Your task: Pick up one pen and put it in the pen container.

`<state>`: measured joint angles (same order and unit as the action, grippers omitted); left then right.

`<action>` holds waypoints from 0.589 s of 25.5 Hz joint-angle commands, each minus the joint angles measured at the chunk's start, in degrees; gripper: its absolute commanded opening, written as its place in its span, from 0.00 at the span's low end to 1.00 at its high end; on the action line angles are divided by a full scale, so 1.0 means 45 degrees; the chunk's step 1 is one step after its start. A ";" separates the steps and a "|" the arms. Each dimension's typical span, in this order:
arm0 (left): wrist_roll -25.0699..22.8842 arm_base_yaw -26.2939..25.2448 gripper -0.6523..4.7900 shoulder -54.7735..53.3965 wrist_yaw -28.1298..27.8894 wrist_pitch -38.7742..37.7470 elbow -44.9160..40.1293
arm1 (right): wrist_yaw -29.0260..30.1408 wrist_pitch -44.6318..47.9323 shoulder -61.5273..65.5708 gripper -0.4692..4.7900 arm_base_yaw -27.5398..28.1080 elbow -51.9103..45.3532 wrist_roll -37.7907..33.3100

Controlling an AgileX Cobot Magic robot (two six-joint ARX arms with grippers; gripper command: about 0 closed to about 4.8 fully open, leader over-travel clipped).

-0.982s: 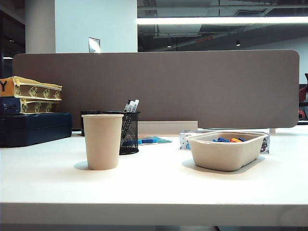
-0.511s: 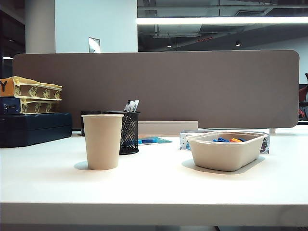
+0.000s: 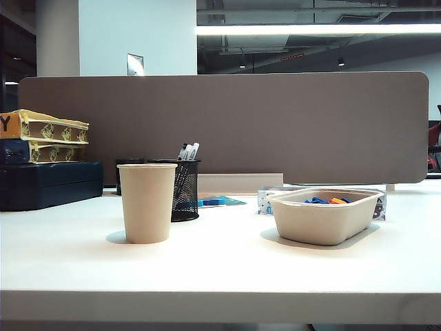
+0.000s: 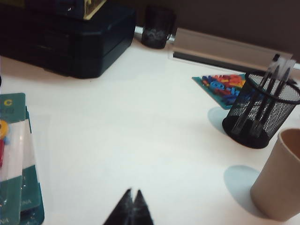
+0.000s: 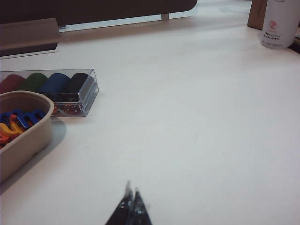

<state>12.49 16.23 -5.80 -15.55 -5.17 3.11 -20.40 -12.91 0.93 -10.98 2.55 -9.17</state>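
The pen container (image 3: 184,189) is a black wire-mesh cup standing just behind the tan paper cup (image 3: 147,202). Pens (image 3: 187,151) with black barrels and pale ends stand inside it, their tips poking above the rim. The left wrist view shows the same mesh cup (image 4: 262,110) with the pens (image 4: 271,79) leaning in it. My left gripper (image 4: 132,193) is shut and empty, over bare white table well short of the cup. My right gripper (image 5: 131,189) is shut and empty too, over bare table beside the beige tray (image 5: 26,136). Neither arm shows in the exterior view.
A shallow beige tray (image 3: 324,217) with small blue and orange pieces sits at the right. A clear box of coloured items (image 5: 61,91) lies behind it. Dark boxes (image 3: 48,183) are stacked at the back left. A brown divider (image 3: 227,124) closes the far edge. Packets (image 4: 16,159) lie near the left gripper.
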 commanded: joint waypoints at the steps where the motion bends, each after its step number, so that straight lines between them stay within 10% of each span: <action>1: -0.0010 -0.0019 0.11 0.0321 0.0034 0.0121 0.0053 | -0.0049 0.0185 -0.0253 0.09 -0.0029 0.0044 -0.0019; 15: -0.0010 -0.0024 0.11 0.1263 0.0034 -0.0024 0.0049 | -0.0049 0.0199 -0.0248 0.09 -0.0029 0.0039 -0.0019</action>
<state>12.49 16.23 -0.10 -15.55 -5.58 3.11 -20.43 -12.88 0.03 -11.00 2.55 -9.17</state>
